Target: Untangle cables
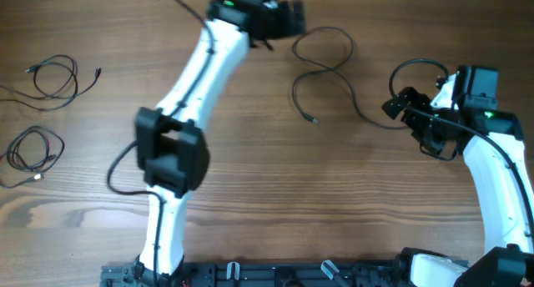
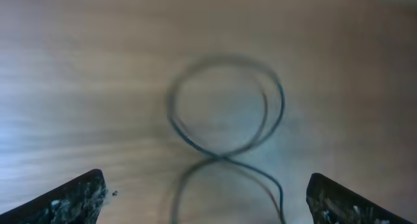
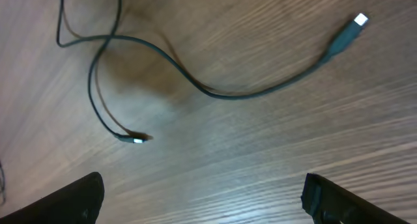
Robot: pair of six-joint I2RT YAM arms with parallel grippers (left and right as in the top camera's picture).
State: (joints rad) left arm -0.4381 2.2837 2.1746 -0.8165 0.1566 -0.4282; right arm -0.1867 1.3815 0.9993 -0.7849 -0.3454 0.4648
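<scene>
Left gripper (image 2: 205, 201) and right gripper (image 3: 202, 198), both spread and empty, flank the loose cable (image 3: 228, 94). The coiled cables (image 1: 54, 77) at frame left seem already sorted.

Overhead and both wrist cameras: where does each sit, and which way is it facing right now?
Overhead: fixed above, facing straight down on the table; both arms, left gripper and right gripper show, the loose cable between them, coiled cables beyond the left arm.
Left wrist: on the left arm, facing down past its open fingers at that cable's loop.
Right wrist: on the right arm, facing down past its open fingers at a cable's plug ends.
Shared: overhead and left wrist both show the loop.
</scene>
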